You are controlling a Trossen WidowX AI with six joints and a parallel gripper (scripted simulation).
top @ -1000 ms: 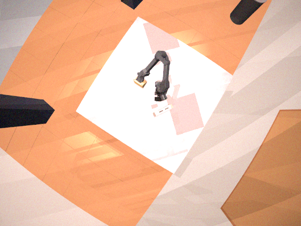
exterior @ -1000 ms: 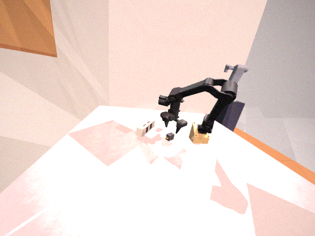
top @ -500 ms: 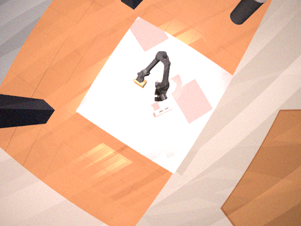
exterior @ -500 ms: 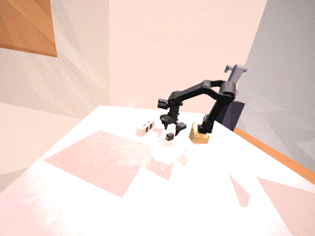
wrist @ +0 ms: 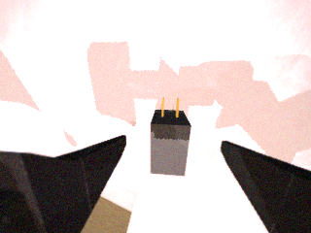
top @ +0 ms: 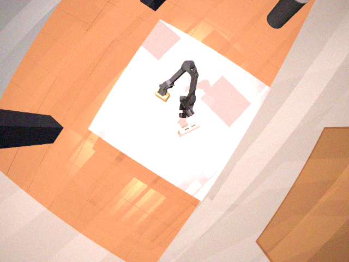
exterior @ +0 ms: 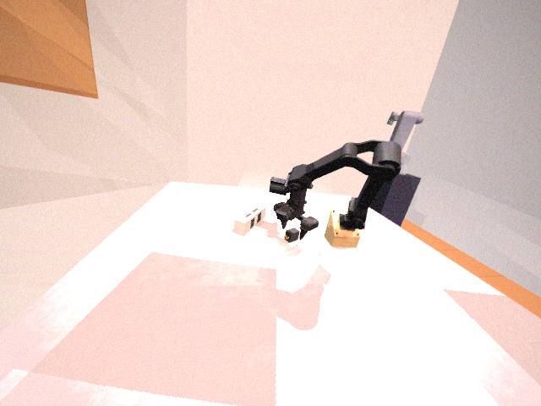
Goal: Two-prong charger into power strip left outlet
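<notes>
The dark two-prong charger [exterior: 292, 234] [wrist: 168, 155] lies on the white table, its two gold prongs pointing up the wrist view, away from the gripper. In the top view it cannot be told apart from the arm above it. My gripper [exterior: 292, 232] [wrist: 171, 142] is open and empty, pointing down close over the charger. In the wrist view the charger sits between the two spread fingers, with a gap on each side. The white power strip [top: 183, 131] [exterior: 241, 226] with dark outlets stands a short way from the charger, outside the wrist view.
The arm's yellow base block [top: 162, 96] [exterior: 343, 239] stands on the table [top: 135, 112] [exterior: 384, 349]. A brown patch shows low on the left in the wrist view. Pink shadow patches cross the table. A grey arm-like shape on a dark stand is behind the arm in the exterior view.
</notes>
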